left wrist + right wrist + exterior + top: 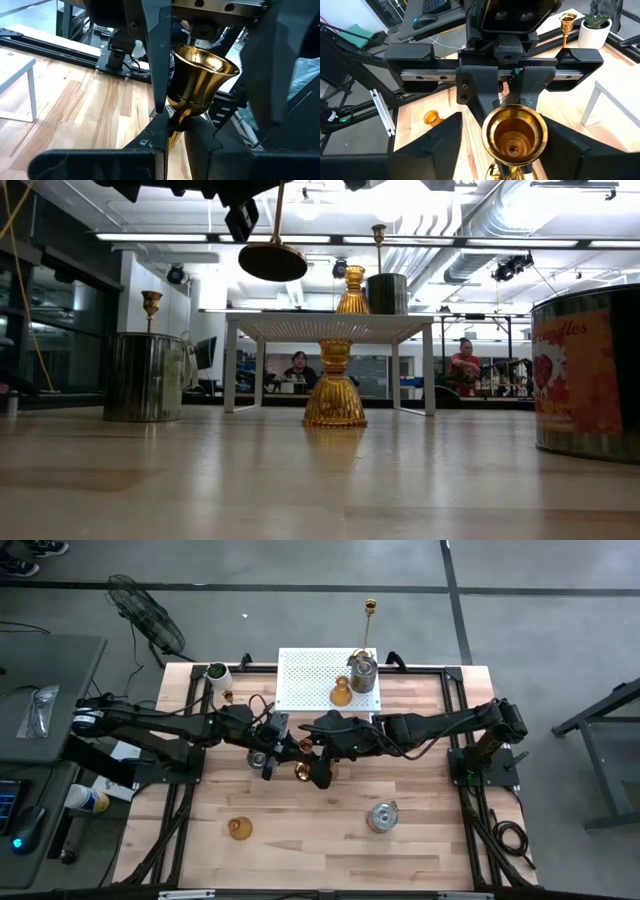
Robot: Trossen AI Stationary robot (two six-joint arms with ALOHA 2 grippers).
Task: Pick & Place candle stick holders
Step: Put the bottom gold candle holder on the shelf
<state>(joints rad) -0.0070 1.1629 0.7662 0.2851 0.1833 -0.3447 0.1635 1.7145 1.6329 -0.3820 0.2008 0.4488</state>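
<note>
**Brass stick held in the air between both grippers**

The thing in hand is a slim gold-brass candle stick holder. It has a polished flared cup at the top, a thin stem and a flat round base, and it hangs upright above the middle of the wooden table, clear of the boards.

The left gripper is pinched nearly closed on the stem just under the cup. The right gripper faces it from the other side. Its fingers stand apart on either flank of the cup, with a gap showing on at least one side, so it has no firm hold.

Counted by kind:

- **Gold-brass sticks, three.**
  - The held one.
  - A second rises beside the silver cup on the white perforated metal rack at the table's far edge.
  - A third stands near the far left corner, just beside a white cup.
- **Squat shiny silver cups, three.**
  - One is on the rack.
  - One is on the table close under the left gripper.
  - One is near the front edge, right of centre.
- **Small amber-orange glass holders, three.**
  - One is on the rack.
  - One is on the table below the two grippers.
  - One is near the front edge, left of centre.
</note>
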